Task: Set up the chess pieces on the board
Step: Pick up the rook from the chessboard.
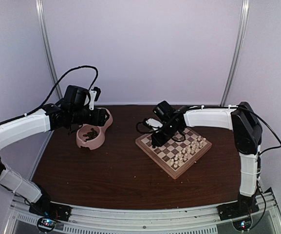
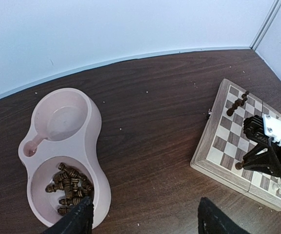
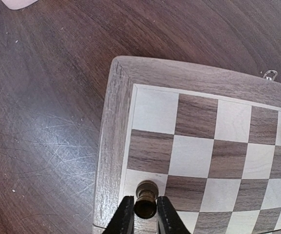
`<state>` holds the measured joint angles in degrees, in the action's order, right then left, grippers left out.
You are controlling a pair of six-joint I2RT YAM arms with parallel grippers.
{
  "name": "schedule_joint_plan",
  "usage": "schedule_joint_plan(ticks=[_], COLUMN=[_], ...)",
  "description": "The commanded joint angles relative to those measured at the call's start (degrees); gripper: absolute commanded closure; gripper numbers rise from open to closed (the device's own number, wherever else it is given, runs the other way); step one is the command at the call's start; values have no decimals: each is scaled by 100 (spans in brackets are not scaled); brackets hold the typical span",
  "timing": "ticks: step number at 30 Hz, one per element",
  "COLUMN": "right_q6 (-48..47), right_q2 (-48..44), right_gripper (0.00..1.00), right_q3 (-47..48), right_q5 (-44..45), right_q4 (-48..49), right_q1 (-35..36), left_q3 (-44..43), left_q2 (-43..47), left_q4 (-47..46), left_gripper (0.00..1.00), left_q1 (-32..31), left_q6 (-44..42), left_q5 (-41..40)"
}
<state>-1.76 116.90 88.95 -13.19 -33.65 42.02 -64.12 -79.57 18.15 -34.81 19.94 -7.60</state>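
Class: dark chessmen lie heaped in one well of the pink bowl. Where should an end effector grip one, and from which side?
Pinch a dark chessman at the heap's edge across its slim body, from above: they lie tumbled sideways, and the pink bowl's raised wall likely blocks a side approach.

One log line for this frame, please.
phase: grasping | right jaws: closed on dark piece at board edge square | left jaws: open above pink bowl holding dark pieces | pale pieces: on board

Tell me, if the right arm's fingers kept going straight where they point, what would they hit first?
Probably the board: the right fingers point down at its edge row, pinching a dark chess piece there. Height above it is unclear.
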Motion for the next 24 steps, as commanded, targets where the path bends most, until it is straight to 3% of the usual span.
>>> schedule_joint_plan(ticks=[1, 12, 24], right_q6=[-26, -17, -85], right_q2=[74, -156, -666], right_gripper=[83, 92, 93], right_q3=[156, 133, 19], right_q5=[46, 89, 407], right_q4=[-18, -25, -84], right_q1=[26, 26, -46], left_q3=[-94, -66, 28], left_q2=[-32, -32, 72], left_q4=[26, 66, 100], left_gripper=[26, 26, 26], left_q1=[36, 37, 42], left_q6=[-67, -78, -104], left_q5=[34, 28, -28])
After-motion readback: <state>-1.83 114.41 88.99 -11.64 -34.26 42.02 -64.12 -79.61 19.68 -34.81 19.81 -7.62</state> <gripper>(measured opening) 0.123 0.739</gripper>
